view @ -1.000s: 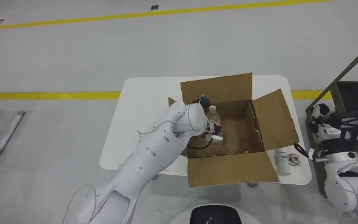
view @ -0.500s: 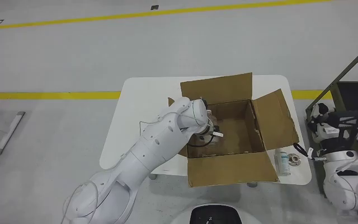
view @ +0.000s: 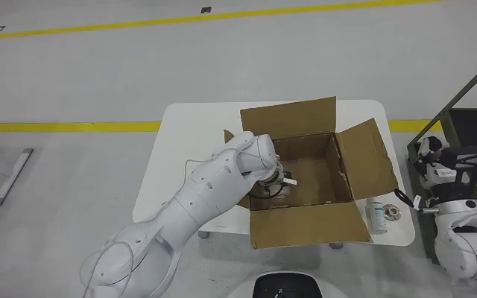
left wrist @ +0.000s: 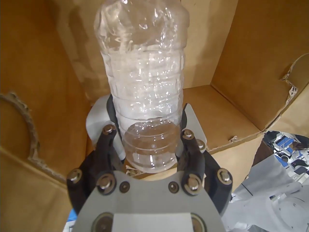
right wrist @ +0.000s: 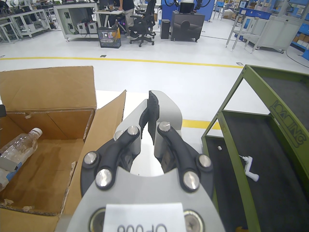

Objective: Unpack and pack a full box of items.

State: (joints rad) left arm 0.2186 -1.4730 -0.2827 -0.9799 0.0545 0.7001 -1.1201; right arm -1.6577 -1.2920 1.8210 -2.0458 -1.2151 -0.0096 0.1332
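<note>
My left arm comes in from 7 o'clock across the white table and drops over the 9 o'clock wall of the open cardboard box, which takes up the 3 o'clock half of the tabletop with its flaps folded outward. Inside, against that 9 o'clock wall, my left gripper is letting go of a clear plastic bottle. My fingers are opening on either side of its lower body, its base faces my wrist and its neck points away toward the brown inner walls. From my right wrist, the bottle appears tilted and capped in white, above the bare cardboard floor. Past the box, at its 4 o'clock corner, a small white container stands on the table just beside the front flap. A small round object sits close at its 3 o'clock; I cannot tell what it is. Further toward 3 o'clock, off the table's edge, my right gripper is up in the air with its black pads pressed together and nothing between them. At its 3 o'clock stands a green cart, and a small white part lies on the dark mat of one shelf.
</note>
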